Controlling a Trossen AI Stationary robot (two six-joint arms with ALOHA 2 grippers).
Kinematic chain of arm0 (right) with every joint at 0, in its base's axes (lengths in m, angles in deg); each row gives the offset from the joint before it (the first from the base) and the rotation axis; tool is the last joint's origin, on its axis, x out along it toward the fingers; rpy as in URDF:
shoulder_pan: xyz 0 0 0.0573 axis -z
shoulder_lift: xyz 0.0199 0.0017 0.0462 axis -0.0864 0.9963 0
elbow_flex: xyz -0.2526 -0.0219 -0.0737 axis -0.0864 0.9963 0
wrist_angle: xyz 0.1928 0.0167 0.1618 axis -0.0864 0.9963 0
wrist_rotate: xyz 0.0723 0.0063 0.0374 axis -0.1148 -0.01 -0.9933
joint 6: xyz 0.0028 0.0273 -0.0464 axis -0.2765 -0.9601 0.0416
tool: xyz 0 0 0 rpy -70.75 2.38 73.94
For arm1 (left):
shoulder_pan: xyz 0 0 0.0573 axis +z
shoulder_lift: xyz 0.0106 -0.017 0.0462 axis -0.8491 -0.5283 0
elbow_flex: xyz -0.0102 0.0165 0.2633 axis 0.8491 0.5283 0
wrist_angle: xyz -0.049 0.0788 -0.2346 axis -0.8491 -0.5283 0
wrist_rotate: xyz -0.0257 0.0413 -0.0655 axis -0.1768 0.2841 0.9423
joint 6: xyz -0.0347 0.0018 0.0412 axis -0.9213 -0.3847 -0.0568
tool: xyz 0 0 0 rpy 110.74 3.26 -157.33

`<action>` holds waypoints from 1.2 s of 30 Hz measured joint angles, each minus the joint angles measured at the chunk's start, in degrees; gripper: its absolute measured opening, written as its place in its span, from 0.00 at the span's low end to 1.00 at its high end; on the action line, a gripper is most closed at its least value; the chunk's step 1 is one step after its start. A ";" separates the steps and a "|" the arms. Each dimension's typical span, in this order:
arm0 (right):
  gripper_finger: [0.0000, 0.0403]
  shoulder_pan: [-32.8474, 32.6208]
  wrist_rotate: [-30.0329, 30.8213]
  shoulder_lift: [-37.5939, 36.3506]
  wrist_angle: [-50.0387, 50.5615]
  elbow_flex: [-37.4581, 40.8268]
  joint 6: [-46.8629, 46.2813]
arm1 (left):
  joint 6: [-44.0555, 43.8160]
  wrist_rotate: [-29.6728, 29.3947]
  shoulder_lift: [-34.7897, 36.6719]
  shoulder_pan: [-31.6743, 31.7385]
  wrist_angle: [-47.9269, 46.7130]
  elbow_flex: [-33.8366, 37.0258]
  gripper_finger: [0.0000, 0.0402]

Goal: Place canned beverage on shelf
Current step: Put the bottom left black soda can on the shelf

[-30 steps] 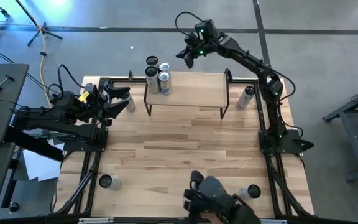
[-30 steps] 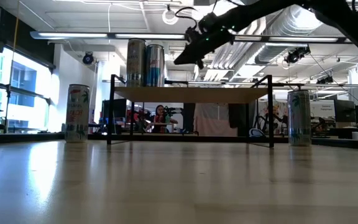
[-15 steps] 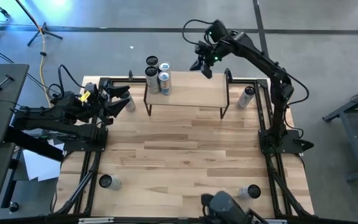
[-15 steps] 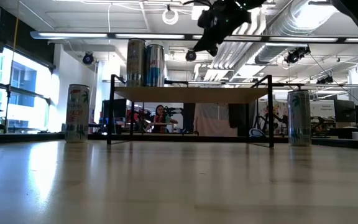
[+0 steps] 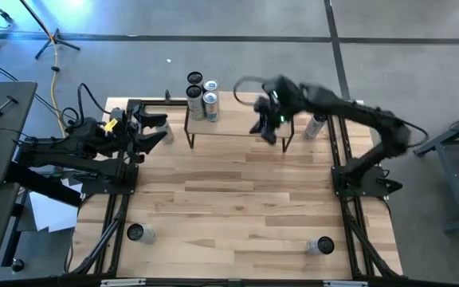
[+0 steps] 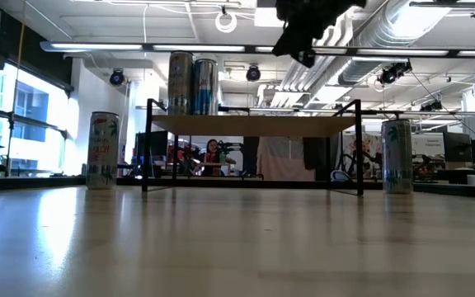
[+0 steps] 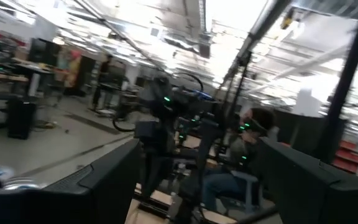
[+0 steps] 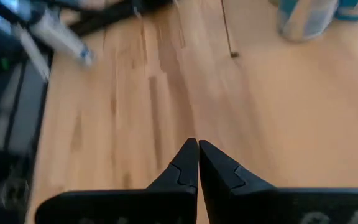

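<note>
Light wooden planks are forming the table [image 5: 229, 199], and the shelf [image 5: 237, 119] is standing along its far edge, a pale board on thin black legs. Two cans [image 5: 202, 104] are standing upright on the shelf's left end, touching each other, with two more cans [image 5: 195, 78] sitting just behind them. More cans are standing on the table: one [image 5: 316, 125] beside the shelf's right end, one [image 5: 166, 133] beside its left end, one [image 5: 139, 233] near the front left corner and one [image 5: 321, 246] near the front right corner.

The right gripper [image 5: 266, 131] is hovering above the right part of the shelf, its fingers [image 8: 188, 167] pressed together on nothing. The left gripper [image 5: 151, 127] is waiting at the table's left edge near the far corner, fingers spread apart and empty. Behind the table, an open workshop with ceiling ducts and strip lights is showing.
</note>
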 joint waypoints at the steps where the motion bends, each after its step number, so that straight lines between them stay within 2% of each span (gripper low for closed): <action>1: 0.00 -2.35 2.03 -2.89 -4.65 4.21 -4.53 | 0.00 1.08 0.00 0.00 -0.04 0.00 0.74; 4: 0.00 -10.18 8.48 -10.50 -19.44 14.82 -15.62 | -0.04 4.40 0.02 0.00 -0.05 0.00 0.74; 8: 0.00 -19.81 20.44 -16.05 -34.57 22.73 -20.94 | -0.02 6.80 0.00 0.00 -0.07 0.00 0.74; 11: 0.00 -24.65 29.34 -17.49 -38.87 24.17 -20.17 | -0.04 6.93 0.00 0.00 -0.09 0.00 0.74; 14: 0.00 -27.11 34.25 -17.41 -38.58 24.01 -17.97 | -0.07 6.93 0.00 0.00 -0.16 0.00 0.74; 31: 0.00 -27.48 34.74 -17.38 -39.51 23.74 -17.31 | -4.56 6.93 -2.61 0.00 -0.09 0.00 0.74; 36: 0.00 -27.48 34.68 -17.37 -39.52 23.74 -13.19 | -5.14 6.93 -2.64 0.00 -0.06 0.00 0.74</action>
